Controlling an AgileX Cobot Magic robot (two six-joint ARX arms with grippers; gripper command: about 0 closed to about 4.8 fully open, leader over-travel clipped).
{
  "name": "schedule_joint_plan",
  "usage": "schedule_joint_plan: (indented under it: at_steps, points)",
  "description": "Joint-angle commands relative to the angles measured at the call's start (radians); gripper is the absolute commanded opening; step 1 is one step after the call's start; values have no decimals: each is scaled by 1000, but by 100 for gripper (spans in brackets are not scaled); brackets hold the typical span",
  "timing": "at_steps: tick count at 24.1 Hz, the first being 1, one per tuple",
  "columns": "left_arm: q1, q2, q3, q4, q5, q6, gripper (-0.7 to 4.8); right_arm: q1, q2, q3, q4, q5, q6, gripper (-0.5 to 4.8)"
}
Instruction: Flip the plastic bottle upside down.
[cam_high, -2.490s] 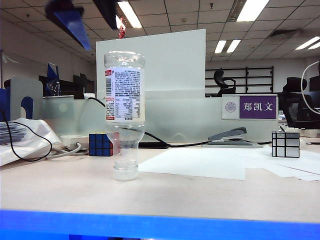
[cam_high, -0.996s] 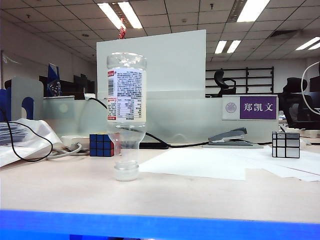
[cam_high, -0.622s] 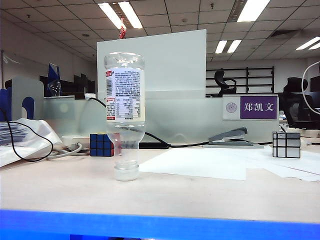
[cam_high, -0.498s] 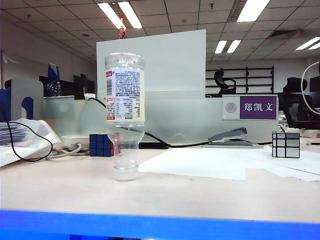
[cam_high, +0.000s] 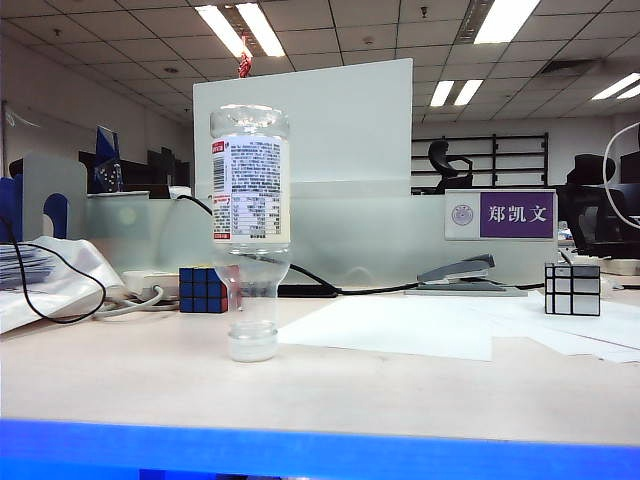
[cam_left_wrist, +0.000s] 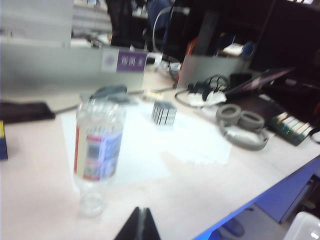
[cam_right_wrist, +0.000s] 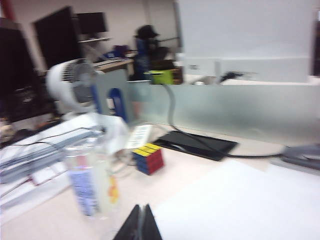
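left tool (cam_left_wrist: 141, 220) & right tool (cam_right_wrist: 140, 220) closed tight, empty, raised off worktop (cam_high: 400, 385), each above & short of plastic bottle (cam_high: 250, 225). bottle inverted on cap, standing free, left-centre of ext frame. colour cube (cam_high: 202, 289) just behind; mirror cube (cam_high: 571, 288) far right.

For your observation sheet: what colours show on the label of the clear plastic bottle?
White with fine dark print and a red edge strip on the clear plastic bottle; clearest in the exterior view.

Low table-edge exterior view facing the partition, both wrist views above, sharing upturned plastic bottle (cam_high: 250, 230).
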Motion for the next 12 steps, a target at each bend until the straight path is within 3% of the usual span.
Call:
schedule_joint_plan:
  at_steps: [1,5,12]
  points:
    - [0,1,-65,90,3,-27,-5,1,1,-18,18,89,-5,-1]
    - [0,1,-109,142,2,-96,-5,1,1,-24,13,99,-4,-1]
    - [0,1,-110,123,7,-95,-5,1,1,-24,9,99,-4,-1]
